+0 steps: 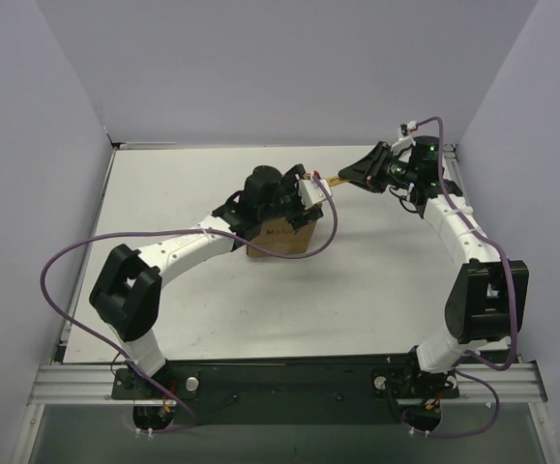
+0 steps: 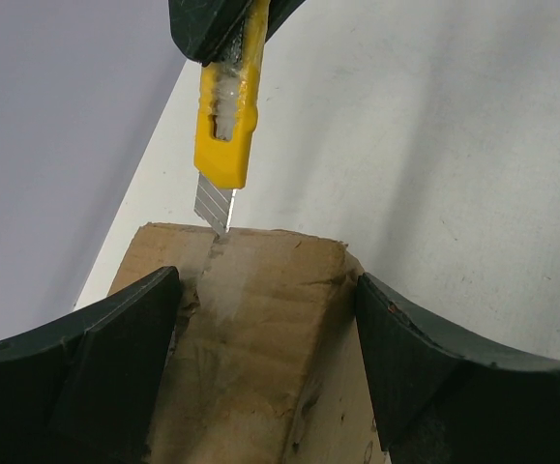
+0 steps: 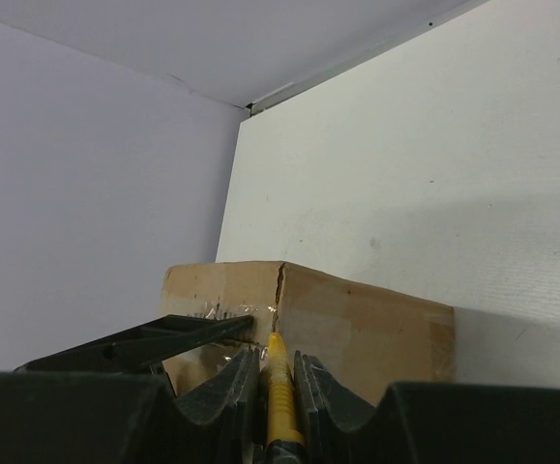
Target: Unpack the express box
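Note:
The express box, a brown cardboard carton with clear tape along its top seam, stands near the table's middle. My left gripper reaches across it from the left. In the left wrist view its jaws stand wide, and both fingers lie against opposite sides of the express box. My right gripper is shut on a yellow utility knife. The knife points left, nearly level, its blade tip touching the taped seam at the box's far top edge. The right wrist view shows the knife between the right gripper's jaws, aimed at the box's seam.
The white table is closed in by grey walls at the back and on both sides. Purple cables loop beside each arm. A left finger lies along the box's taped side just left of the knife.

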You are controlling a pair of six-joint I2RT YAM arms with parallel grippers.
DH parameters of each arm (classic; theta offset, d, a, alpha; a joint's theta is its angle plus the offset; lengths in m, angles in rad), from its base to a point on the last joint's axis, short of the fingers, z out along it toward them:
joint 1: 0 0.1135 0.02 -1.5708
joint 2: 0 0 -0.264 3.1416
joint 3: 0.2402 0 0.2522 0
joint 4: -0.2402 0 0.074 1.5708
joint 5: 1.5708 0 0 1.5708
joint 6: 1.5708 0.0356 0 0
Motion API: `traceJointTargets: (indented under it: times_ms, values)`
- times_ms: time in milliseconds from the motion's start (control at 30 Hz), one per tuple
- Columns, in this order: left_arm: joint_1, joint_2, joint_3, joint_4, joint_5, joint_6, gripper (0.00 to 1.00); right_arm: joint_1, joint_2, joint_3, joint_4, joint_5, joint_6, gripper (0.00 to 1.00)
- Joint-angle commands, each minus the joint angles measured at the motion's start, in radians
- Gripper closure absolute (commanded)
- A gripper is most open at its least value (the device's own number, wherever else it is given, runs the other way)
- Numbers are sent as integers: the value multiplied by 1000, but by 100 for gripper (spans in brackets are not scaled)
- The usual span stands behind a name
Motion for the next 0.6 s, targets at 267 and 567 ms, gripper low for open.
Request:
traceJointTargets:
  times_ms: [267,567]
  values:
    - [57,70,53,-27,-199,-47,19,-3,-53,-12,-97,-219,-19,100]
    - [72,67,38,-45,-242,-73,21,-20,-24,-40,-41,-244,74,100]
